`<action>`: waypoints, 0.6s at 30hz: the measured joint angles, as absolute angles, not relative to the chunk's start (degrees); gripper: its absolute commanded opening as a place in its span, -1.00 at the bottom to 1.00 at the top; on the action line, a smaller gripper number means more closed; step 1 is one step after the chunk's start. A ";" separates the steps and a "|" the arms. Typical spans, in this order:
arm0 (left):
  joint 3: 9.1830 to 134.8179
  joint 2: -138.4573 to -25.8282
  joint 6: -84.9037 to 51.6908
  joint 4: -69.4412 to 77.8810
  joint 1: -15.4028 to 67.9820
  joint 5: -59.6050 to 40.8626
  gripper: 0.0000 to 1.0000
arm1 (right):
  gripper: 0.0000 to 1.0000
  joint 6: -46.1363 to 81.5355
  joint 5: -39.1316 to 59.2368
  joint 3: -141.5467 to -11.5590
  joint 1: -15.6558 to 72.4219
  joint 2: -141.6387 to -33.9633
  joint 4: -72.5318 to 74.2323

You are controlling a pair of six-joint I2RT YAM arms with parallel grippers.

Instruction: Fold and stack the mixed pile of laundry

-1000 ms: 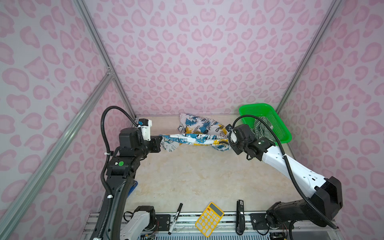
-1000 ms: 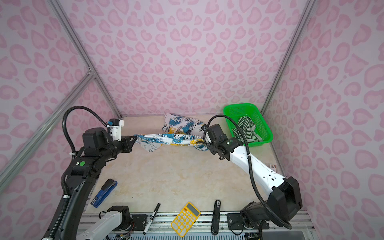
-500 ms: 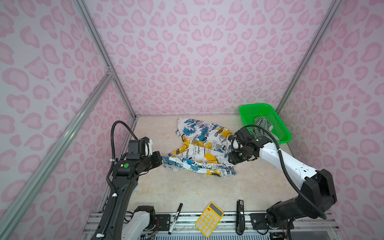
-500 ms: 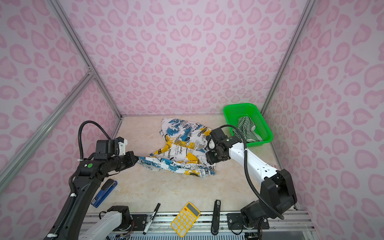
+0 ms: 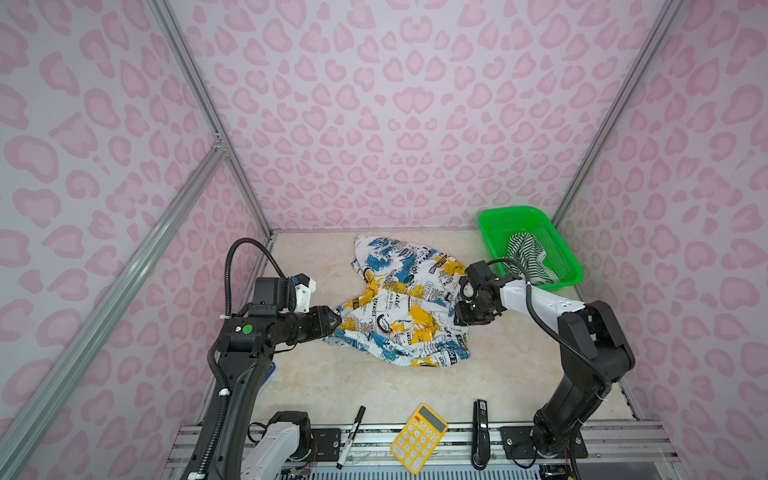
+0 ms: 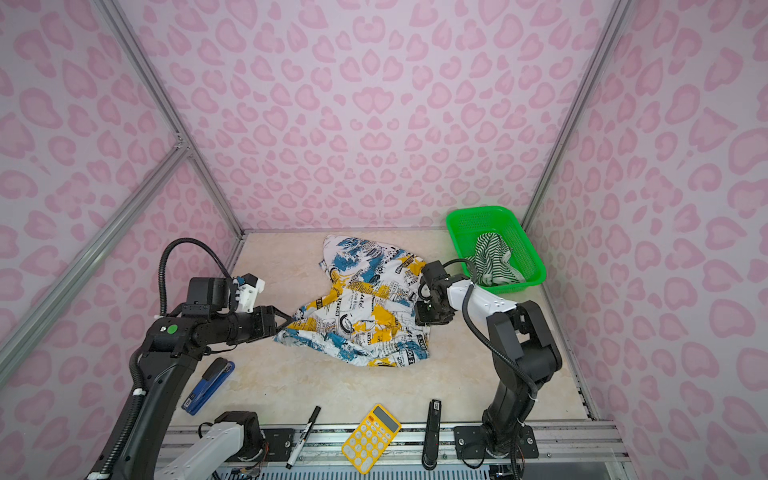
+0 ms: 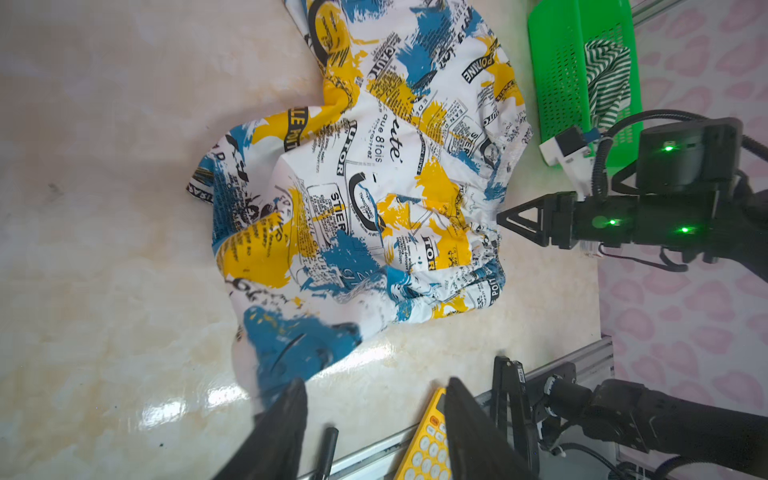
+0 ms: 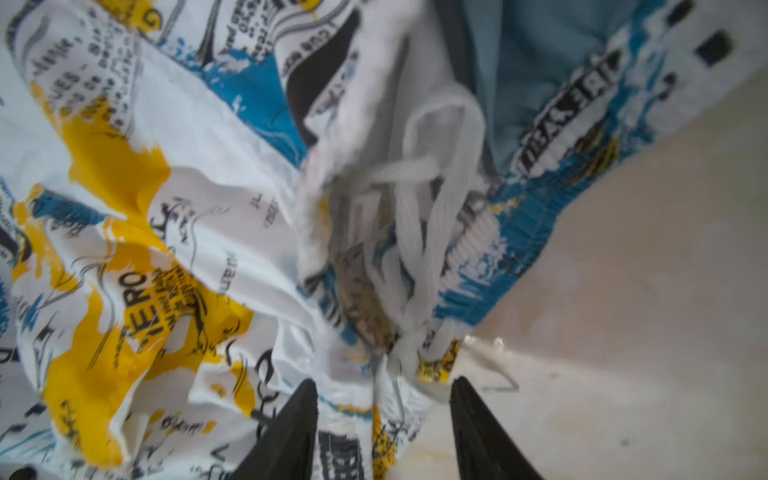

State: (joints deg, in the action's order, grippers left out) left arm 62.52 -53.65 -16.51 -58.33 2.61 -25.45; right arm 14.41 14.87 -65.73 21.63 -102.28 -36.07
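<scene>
Both top views: the printed garment (image 5: 399,307) lies crumpled in the middle of the surface (image 5: 374,386), with a spread tool at each side.

At the cloth's left edge sits the left tool (image 5: 333,320), touching it or just beside it. In the left wrist view its fingers (image 7: 291,415) stand well apart with nothing between them, and a blue corner of the cloth lies just past one tip. The right tool (image 5: 460,318) is at the cloth's right edge, by the gathered waistband. In the right wrist view its fingers (image 8: 291,424) are also apart, with the white drawstring (image 8: 432,232) and the waistband just ahead of the tips, not pinched. Heaped inside the green basket (image 5: 496,216) at the far right corner is the striped garment (image 5: 525,255), apart from the printed one. A yellow calculator (image 5: 419,436) rests at the front edge.
</scene>
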 measured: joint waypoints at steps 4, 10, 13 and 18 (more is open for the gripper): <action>64.23 -52.23 -18.65 -56.95 2.63 -18.15 0.25 | -0.38 15.38 12.16 -70.22 21.06 -107.42 -35.79; 58.13 -54.59 -22.24 -48.82 2.61 -12.75 0.26 | -0.55 14.15 7.42 -79.68 16.29 -112.55 -37.74; 52.88 -59.11 -24.21 -42.76 2.63 -11.66 0.26 | -0.24 13.04 3.05 -83.33 15.29 -113.03 -39.42; 46.70 -67.88 -26.74 -32.69 2.63 -9.72 -0.01 | 0.04 11.75 1.26 -80.73 17.61 -107.59 -41.08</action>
State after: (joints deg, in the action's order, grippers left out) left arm 46.70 -67.88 -26.74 -32.69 2.63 -9.72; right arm 11.75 1.26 -80.73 17.61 -107.59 -41.08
